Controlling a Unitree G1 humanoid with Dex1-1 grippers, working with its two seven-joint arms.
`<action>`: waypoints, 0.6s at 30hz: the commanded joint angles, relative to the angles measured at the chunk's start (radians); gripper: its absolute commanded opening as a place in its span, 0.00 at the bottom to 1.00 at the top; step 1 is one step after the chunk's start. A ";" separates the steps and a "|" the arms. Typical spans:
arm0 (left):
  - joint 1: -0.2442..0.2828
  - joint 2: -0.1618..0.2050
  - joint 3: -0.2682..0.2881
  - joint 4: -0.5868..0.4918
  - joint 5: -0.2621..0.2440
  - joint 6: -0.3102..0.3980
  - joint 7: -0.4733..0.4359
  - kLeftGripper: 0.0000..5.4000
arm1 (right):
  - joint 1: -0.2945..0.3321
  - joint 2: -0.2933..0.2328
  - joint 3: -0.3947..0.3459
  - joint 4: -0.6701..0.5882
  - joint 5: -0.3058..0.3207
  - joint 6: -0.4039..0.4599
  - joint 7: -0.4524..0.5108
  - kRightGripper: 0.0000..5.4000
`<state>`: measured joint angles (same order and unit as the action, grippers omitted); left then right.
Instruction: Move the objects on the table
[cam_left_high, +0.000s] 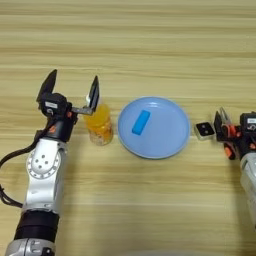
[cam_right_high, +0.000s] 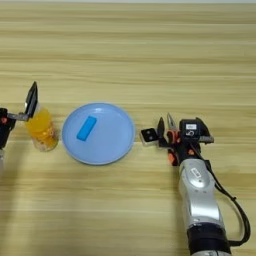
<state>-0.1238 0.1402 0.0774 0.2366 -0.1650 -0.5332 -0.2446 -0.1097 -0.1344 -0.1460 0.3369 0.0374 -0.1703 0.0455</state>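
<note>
Bottle of orange drink (cam_left_high: 99, 125): stands upright on the table, left of centre, just left of the blue plate and apart from its rim. The liquid shows orange through the clear body; the cap is hidden behind a black finger.

Left gripper (cam_left_high: 71, 89): raised at the bottle's upper left, fingers spread wide in a V. The right-hand finger (cam_left_high: 93, 93) overlaps the bottle's top; whether it touches cannot be told. The other finger stands well off to the left, so the bottle is not between them.

Black cube (cam_right_high: 149, 135): tiny, with two white dots on top, sitting on the wood between the plate's right rim and the right gripper, just beside both.

Orange-handled pliers (cam_right_high: 172, 136): lie right of the cube, metal tips pointing away from the robot, orange handles toward it, partly covered by the right gripper.

Right gripper (cam_right_high: 181, 127): low over the pliers at the right side of the table; one black finger stands just right of the cube. Its fingers are parted wide.

Blue plate (cam_left_high: 172, 142): round, pale blue, near the middle of the table.

Blue block (cam_left_high: 141, 122): small oblong lying tilted on the plate, left of the plate's middle.

Table (cam_left_high: 150, 45): light wood with horizontal grain, filling the view.
</note>
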 joint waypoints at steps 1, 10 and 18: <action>0.005 0.003 0.020 -0.006 -0.009 0.014 0.003 1.00 | -0.011 0.006 0.003 0.011 0.000 -0.001 -0.007 1.00; 0.013 -0.007 0.009 -0.019 -0.018 0.019 -0.028 1.00 | -0.017 0.007 0.005 0.023 -0.002 -0.004 -0.007 1.00; 0.013 -0.020 -0.011 -0.004 -0.018 0.024 -0.053 1.00 | -0.017 0.009 0.004 0.025 -0.001 -0.006 -0.008 1.00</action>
<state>-0.1145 0.1278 0.0787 0.2279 -0.1815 -0.5246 -0.2844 -0.1120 -0.1286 -0.1433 0.3538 0.0369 -0.1706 0.0459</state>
